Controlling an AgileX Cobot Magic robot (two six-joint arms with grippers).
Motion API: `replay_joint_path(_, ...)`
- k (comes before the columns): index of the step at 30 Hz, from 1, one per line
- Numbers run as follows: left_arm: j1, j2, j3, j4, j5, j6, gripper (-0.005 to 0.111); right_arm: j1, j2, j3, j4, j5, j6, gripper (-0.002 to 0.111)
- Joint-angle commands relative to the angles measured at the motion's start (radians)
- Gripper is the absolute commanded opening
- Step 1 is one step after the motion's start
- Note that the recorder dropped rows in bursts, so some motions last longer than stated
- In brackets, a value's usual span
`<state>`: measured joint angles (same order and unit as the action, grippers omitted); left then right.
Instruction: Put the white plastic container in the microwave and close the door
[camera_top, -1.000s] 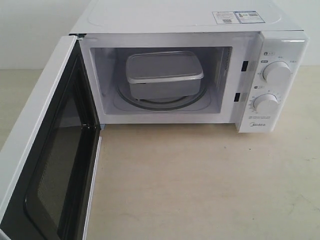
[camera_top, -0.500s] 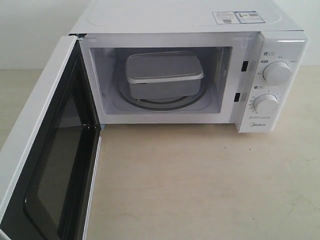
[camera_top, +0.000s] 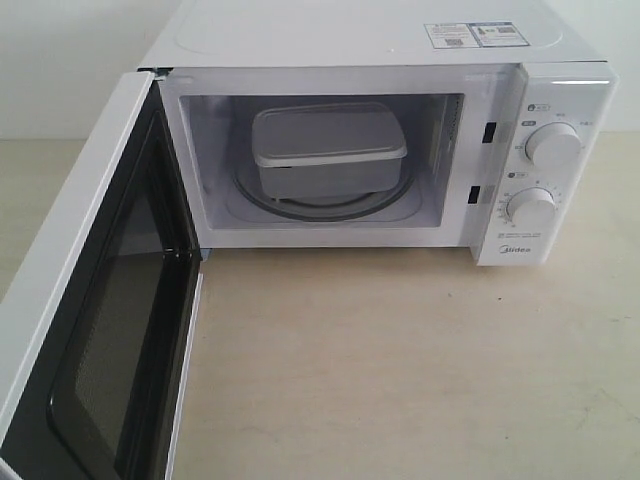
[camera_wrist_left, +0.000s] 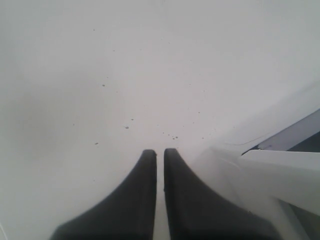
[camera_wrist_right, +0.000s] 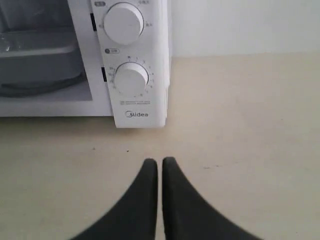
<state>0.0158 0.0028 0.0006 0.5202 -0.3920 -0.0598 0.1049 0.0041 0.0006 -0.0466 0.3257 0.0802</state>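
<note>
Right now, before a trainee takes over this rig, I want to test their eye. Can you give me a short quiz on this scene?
1. True or false: the container sits inside the microwave.
2. The door is: A) shut; B) wide open; C) ajar by a crack.
3. Fill in: the right gripper is ___ and holds nothing.
Key: 1 true; 2 B; 3 shut.
</note>
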Motion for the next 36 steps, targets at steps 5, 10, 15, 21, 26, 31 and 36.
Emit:
replay_joint_path(5, 0.002, -0.003, -0.001, 0.0, -0.001, 0.001, 0.004, -0.005, -0.004, -0.001, -0.017, 0.008, 0.004, 0.0)
replay_joint_path(10, 0.002, -0.003, -0.001, 0.0, -0.001, 0.001, 0.004, -0.005, -0.004, -0.001, -0.014, 0.008, 0.004, 0.0)
replay_joint_path(15, 0.002, -0.003, -0.001, 0.0, -0.001, 0.001, 0.004, -0.005, -0.004, -0.001, -0.014, 0.008, 0.004, 0.0)
replay_joint_path(21, 0.002, -0.003, -0.001, 0.0, -0.001, 0.001, 0.004, -0.005, -0.004, -0.001, -0.014, 0.008, 0.004, 0.0)
replay_joint_path(26, 0.002, -0.003, -0.001, 0.0, -0.001, 0.001, 0.004, -0.005, -0.004, -0.001, -0.014, 0.008, 0.004, 0.0)
replay_joint_path(31, 0.002, -0.003, -0.001, 0.002, 0.0, 0.165, 0.004, -0.005, -0.004, -0.001, -0.014, 0.008, 0.004, 0.0)
replay_joint_path(36, 0.002, -0.003, -0.001, 0.0, -0.004, 0.199, 0.004, -0.005, -0.004, -0.001, -0.014, 0.008, 0.006, 0.0)
